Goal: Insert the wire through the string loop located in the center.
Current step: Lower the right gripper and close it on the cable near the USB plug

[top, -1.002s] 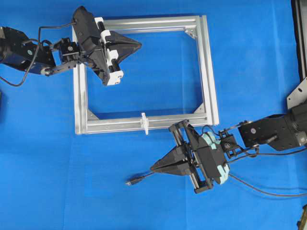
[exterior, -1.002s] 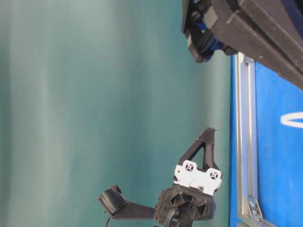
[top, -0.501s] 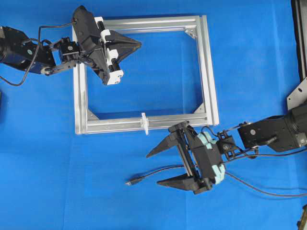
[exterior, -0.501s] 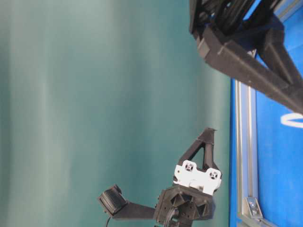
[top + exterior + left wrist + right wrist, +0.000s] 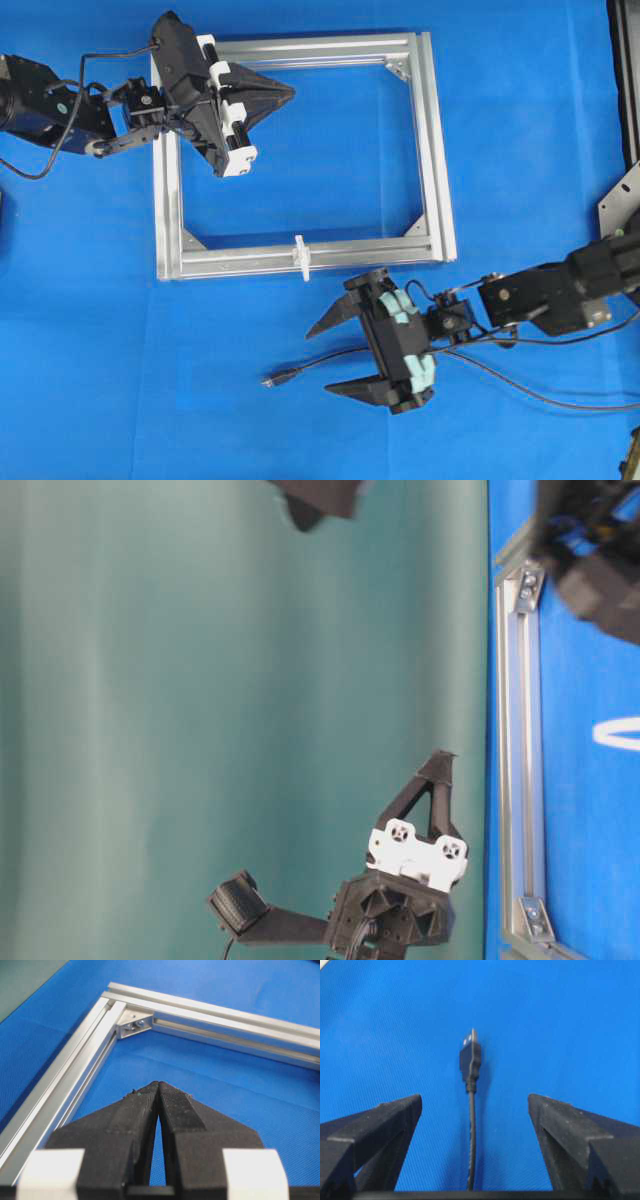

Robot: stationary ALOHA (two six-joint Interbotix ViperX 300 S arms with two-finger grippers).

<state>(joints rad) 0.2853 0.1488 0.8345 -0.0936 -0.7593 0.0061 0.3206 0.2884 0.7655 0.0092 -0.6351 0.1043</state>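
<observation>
Aluminium silver frame (image 5: 432, 140) lay on the blue desk (image 5: 540, 120), its tiny white string loop (image 5: 300, 256) on the near bar. Below, the thin black wire (image 5: 318, 362) ran between the right end effector's (image 5: 325, 356) wide-spread, empty jaws; the left end effector (image 5: 288, 94) hovered closed, empty.

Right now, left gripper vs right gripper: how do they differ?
The left gripper is shut with nothing between its fingertips; the right gripper is open wide.
The left gripper hangs over the silver frame near its far left corner; the right gripper sits outside the frame, near the string loop.
The right gripper straddles the wire, plug ahead; no wire by the left.
Both have black fingers and hold nothing.
</observation>
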